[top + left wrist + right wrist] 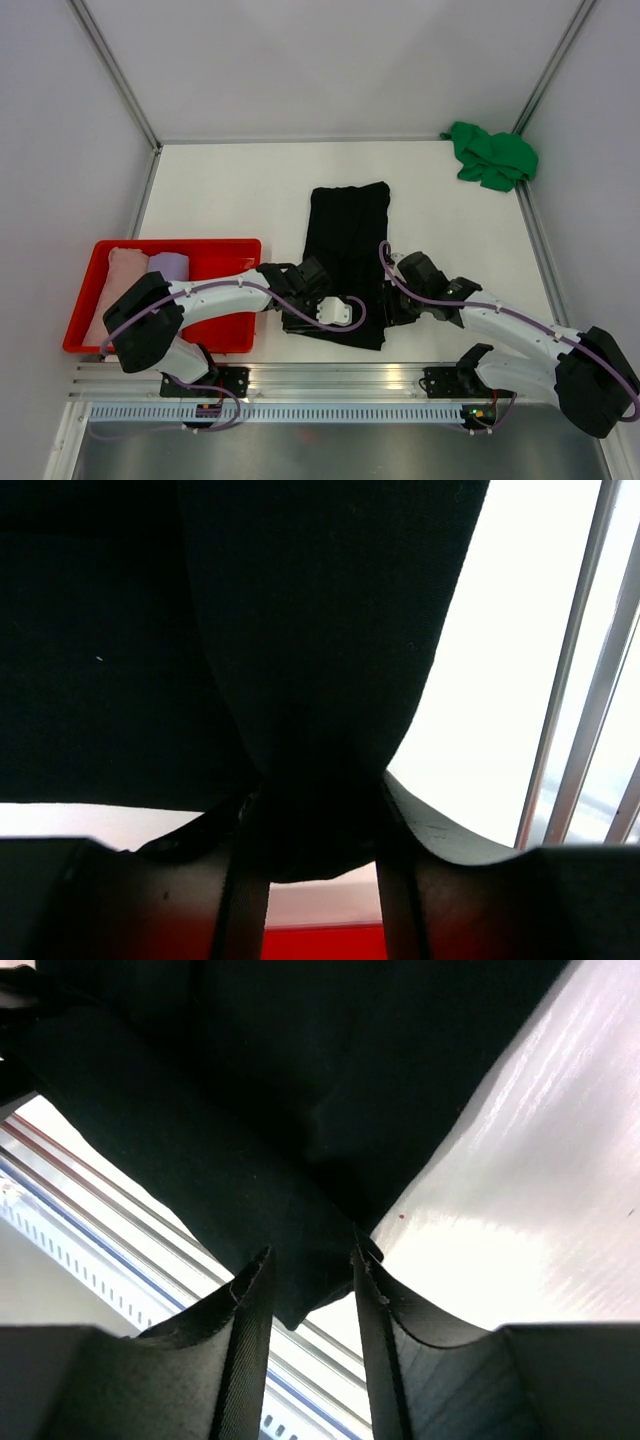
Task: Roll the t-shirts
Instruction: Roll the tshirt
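Left gripper [315,805] is open around black t-shirt [345,225] edge; right gripper [312,1250] straddles it.

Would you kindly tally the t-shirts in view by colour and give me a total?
Black t-shirt: 1
Green t-shirt: 1
Pink t-shirt: 1
Lavender t-shirt: 1
Total: 4

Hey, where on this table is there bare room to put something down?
Bare table lies left of the black t-shirt, beyond the red tray, and right of it, short of the green t-shirt. The near edge is crowded: left pincer and right pincer sit at that shirt's near end.
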